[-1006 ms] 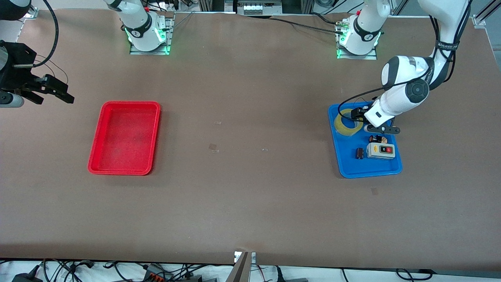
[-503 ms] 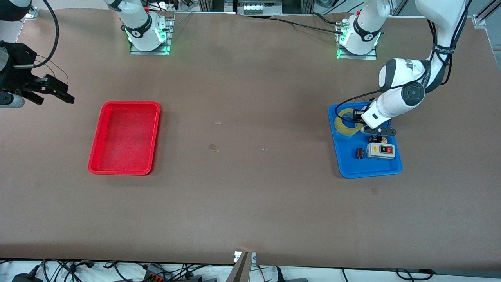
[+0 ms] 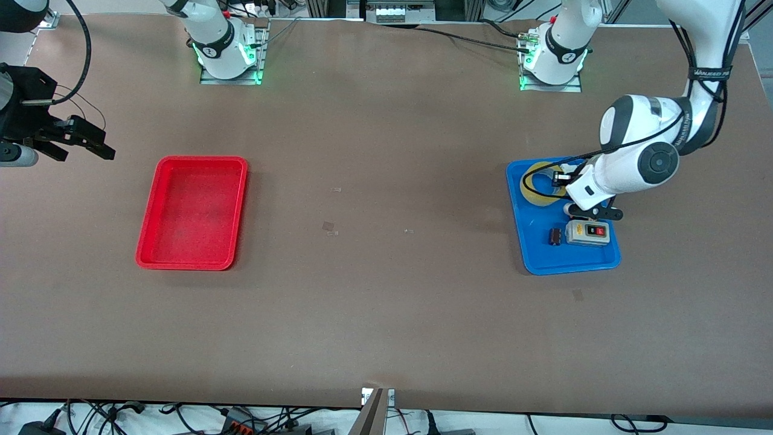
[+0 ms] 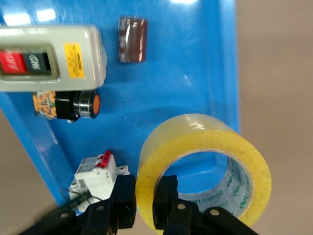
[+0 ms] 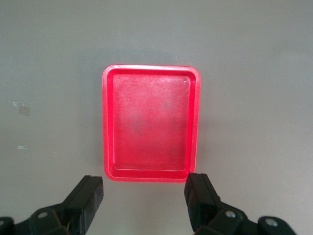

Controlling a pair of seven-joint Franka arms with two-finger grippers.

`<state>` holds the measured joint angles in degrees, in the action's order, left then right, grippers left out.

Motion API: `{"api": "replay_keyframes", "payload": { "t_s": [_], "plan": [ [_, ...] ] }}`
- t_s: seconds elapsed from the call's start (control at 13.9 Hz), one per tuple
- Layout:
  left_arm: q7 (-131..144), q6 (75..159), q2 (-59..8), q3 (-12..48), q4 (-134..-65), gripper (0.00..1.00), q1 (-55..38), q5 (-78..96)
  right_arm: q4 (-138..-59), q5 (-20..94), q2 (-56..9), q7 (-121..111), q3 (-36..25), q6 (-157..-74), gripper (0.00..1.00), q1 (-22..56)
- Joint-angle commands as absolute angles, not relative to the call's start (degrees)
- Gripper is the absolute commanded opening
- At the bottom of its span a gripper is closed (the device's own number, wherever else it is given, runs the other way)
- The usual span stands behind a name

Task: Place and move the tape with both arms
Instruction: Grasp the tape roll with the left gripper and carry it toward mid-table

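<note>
The tape (image 3: 531,194), a yellowish translucent roll, is tilted up over the blue tray (image 3: 574,264) at the left arm's end of the table. My left gripper (image 3: 561,179) is shut on its wall. In the left wrist view one finger is inside the hole and one outside (image 4: 145,196), pinching the tape (image 4: 200,139) above the tray (image 4: 186,73). My right gripper (image 3: 84,142) is open and empty, held over bare table at the right arm's end; the right wrist view shows its fingers wide apart (image 5: 145,193).
In the blue tray lie a grey switch box (image 3: 589,232), a small dark cylinder (image 3: 554,237), a white breaker (image 4: 95,174) and a black-and-orange part (image 4: 73,104). An empty red tray (image 3: 148,229) sits toward the right arm's end, also in the right wrist view (image 5: 105,122).
My left gripper has risen with the tape, which went from lying flat in the blue tray to tilted and raised. The right arm has not moved.
</note>
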<state>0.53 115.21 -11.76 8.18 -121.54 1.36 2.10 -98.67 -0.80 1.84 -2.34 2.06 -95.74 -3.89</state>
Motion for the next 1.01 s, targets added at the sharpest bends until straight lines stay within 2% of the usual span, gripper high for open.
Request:
{"api": "replay_keyframes", "payload": {
  "t_s": [0.0, 0.14, 0.57, 0.86, 0.93],
  "plan": [
    [7.8, 109.4, -15.7, 8.3, -112.9, 0.00, -3.4, 1.6, -98.9, -0.4, 2.4, -3.3, 2.2, -95.9, 1.00, -3.8],
    [17.9, 109.8, -19.7, 8.3, -108.7, 0.00, -10.2, 2.5, -98.9, -0.4, 2.4, -3.2, 2.2, -96.1, 1.00, -3.8],
    [43.5, 113.3, -37.0, 8.3, -86.8, 0.00, -28.2, 9.9, -97.6, -0.3, 2.0, -2.5, 2.2, -95.5, 1.00, -4.0],
    [57.0, 127.8, -42.9, 8.3, -85.4, 0.01, -37.1, 9.8, -97.6, 1.0, 1.5, -2.3, 2.1, -95.5, 1.00, -4.2],
    [58.2, 130.6, -43.8, 8.3, -85.4, 0.12, -38.0, 9.7, -97.7, 1.8, 1.3, -2.3, 2.0, -95.5, 1.00, -4.3]
  ]
}}
